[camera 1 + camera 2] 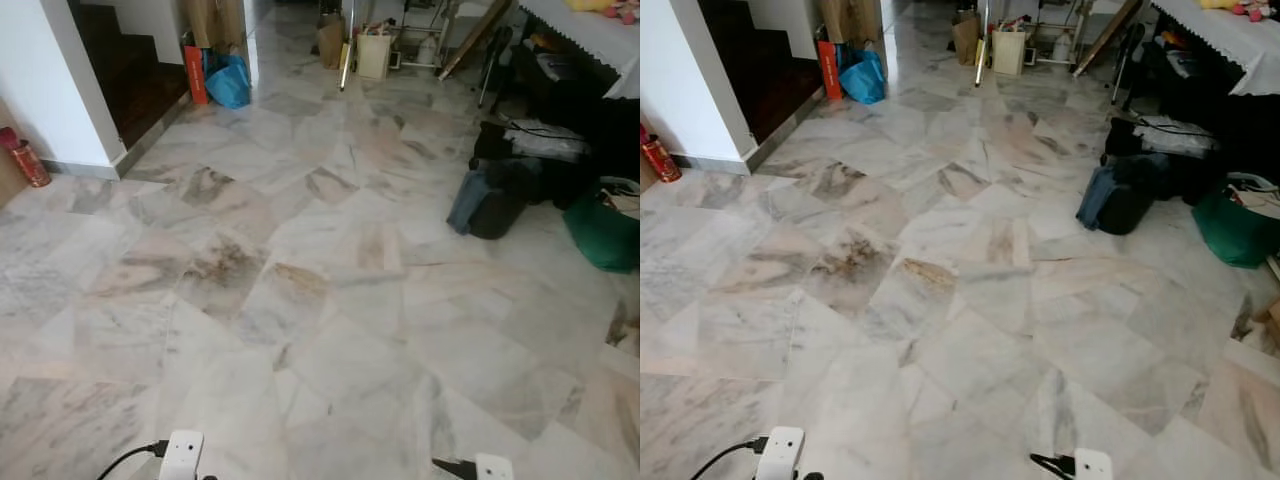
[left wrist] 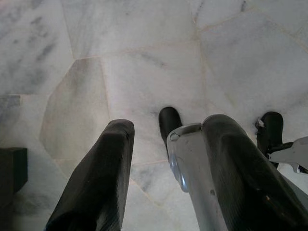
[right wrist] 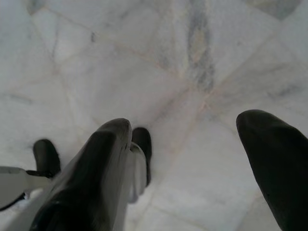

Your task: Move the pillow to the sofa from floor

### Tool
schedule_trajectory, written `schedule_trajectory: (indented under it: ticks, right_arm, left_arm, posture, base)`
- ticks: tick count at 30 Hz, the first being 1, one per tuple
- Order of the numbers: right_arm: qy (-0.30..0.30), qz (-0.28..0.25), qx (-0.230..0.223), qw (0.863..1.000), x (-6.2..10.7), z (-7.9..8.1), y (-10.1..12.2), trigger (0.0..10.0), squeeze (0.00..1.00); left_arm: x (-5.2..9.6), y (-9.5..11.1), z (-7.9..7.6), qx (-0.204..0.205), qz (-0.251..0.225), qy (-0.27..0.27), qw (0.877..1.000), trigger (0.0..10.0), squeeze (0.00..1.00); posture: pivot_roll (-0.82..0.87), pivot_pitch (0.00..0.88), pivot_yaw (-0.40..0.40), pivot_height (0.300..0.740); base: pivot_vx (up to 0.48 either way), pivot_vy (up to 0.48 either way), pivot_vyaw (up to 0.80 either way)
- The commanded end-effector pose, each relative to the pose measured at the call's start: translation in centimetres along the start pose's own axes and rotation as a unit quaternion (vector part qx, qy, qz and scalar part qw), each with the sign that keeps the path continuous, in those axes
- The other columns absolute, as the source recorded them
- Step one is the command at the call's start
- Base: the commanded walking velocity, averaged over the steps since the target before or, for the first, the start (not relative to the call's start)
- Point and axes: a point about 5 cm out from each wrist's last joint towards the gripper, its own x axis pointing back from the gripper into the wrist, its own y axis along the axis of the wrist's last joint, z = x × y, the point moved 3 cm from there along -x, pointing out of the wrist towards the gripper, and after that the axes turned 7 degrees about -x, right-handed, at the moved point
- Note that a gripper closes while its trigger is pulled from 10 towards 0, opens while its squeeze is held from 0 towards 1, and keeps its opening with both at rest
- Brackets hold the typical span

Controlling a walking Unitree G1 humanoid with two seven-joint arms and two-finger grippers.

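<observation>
We are looking over the marble floor (image 1: 300,300) with both tools, left (image 2: 166,144) and right (image 3: 192,144), hanging released, seeing no pillow or sofa, so we risk wandering into the bags (image 1: 500,195) while searching.

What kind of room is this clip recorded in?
Probably a lived-in home's hallway or living area: a marble-tiled floor, a dark wooden staircase on the left, and bags beside a cloth-covered table on the right.
</observation>
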Motion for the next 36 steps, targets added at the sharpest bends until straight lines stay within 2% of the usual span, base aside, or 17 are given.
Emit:
schedule_trajectory:
  ticks: [1,6,12,17,34,36]
  right_arm:
    - [0.000,0.000,-0.011,1.000,0.1,-0.1,-0.2,10.0,0.00]
    - [-0.001,0.000,-0.011,1.000,0.1,0.0,-0.4,10.0,0.00]
    - [0.012,-0.012,-0.021,1.000,-0.4,2.3,0.4,10.0,0.00]
    - [0.017,-0.012,-0.020,1.000,-0.5,2.9,0.8,10.0,0.00]
    - [0.005,-0.015,-0.031,0.999,-0.6,2.1,1.6,10.0,0.00]
    - [0.003,-0.017,-0.034,0.999,-0.5,1.5,1.5,10.0,0.00]
  left_arm:
    - [0.1,-0.6,0.0,-0.005,0.011,-0.003,1.000,10.0,0.00]
    - [0.1,-0.6,-0.1,0.010,0.009,-0.002,1.000,10.0,0.00]
    - [0.1,-0.6,0.0,-0.002,0.011,0.000,1.000,10.0,0.00]
    - [0.1,-0.6,0.2,-0.002,0.011,0.002,1.000,10.0,0.00]
    - [0.1,-0.3,0.5,-0.002,0.008,0.004,1.000,10.0,0.00]
    - [0.0,-0.2,0.5,0.000,0.007,0.005,1.000,10.0,0.00]
  posture:
    - [0.05,0.000,-0.048,0.740]
    - [0.06,0.000,-0.053,0.740]
    - [0.05,0.000,-0.044,0.740]
    - [0.05,0.000,-0.040,0.740]
    - [0.05,0.000,-0.032,0.740]
    - [0.05,0.000,-0.033,0.740]
  base:
    - [-0.251,0.000,0.00]
    - [-0.250,0.000,0.00]
    - [-0.259,0.000,0.00]
    - [-0.259,0.000,0.00]
    - [-0.259,0.000,0.00]
    - [-0.261,0.000,0.00]
